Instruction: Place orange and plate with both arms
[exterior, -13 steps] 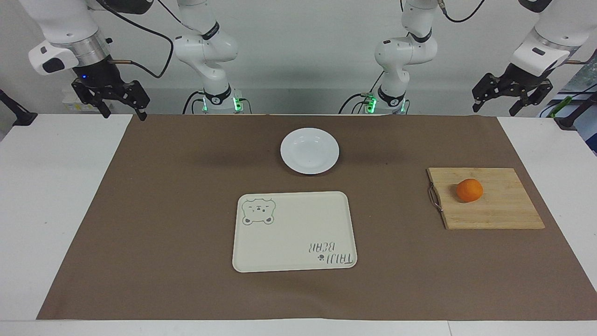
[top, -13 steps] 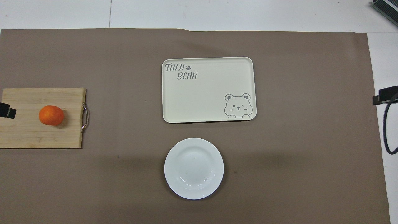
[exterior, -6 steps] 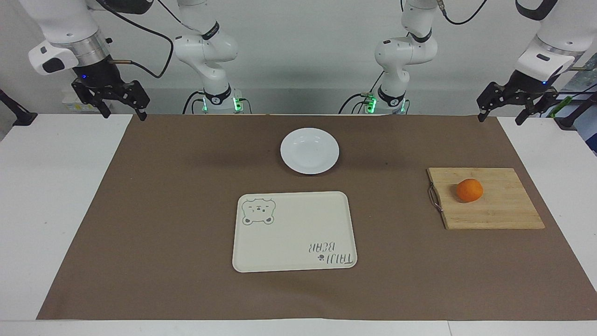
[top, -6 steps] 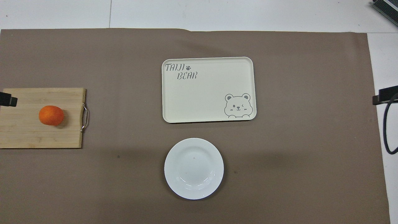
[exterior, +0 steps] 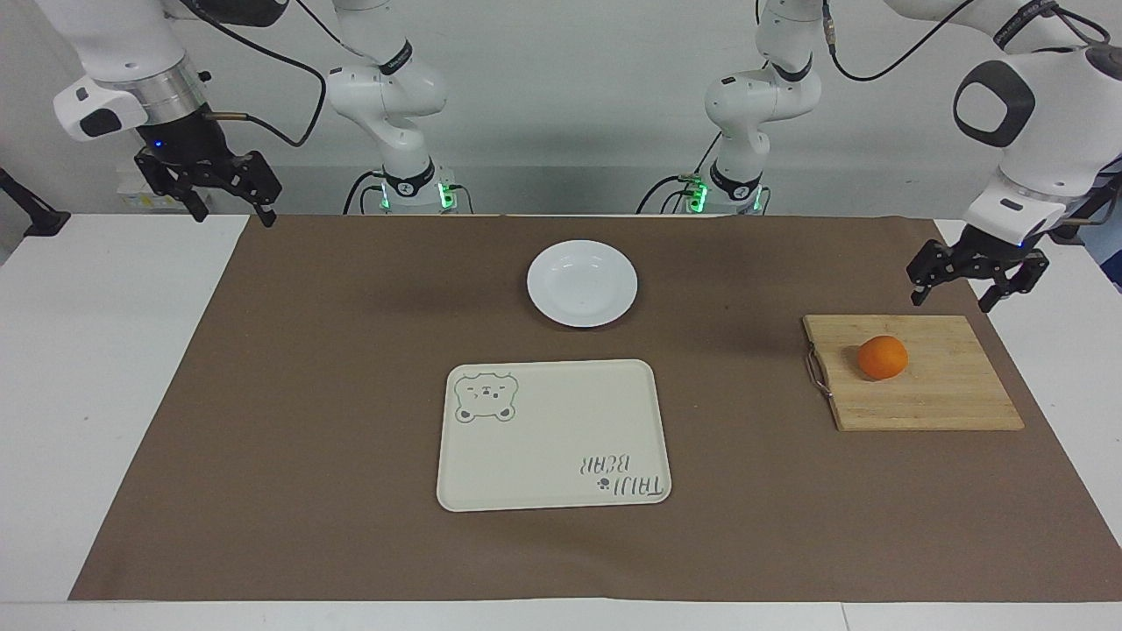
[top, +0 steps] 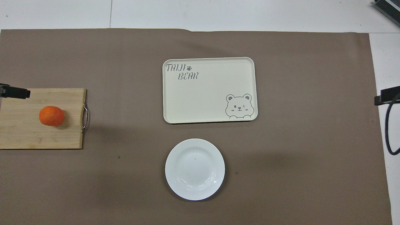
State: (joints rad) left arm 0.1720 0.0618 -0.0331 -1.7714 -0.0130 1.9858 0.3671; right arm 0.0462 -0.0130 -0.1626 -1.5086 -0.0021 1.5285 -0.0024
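From across the table, the left gripper, jaws spread and empty, hangs over the cutting board's outer corner away from the robots; the orange sits on the board just below it, toward the table's middle. The right gripper, also spread, waits over its own table end, well apart from the plate. From overhead, one left fingertip shows over the board's corner, the orange beside it, the plate near the tray.

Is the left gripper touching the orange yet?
Apart. The facing view shows the left gripper open in the air, with bare cutting board between it and the orange.
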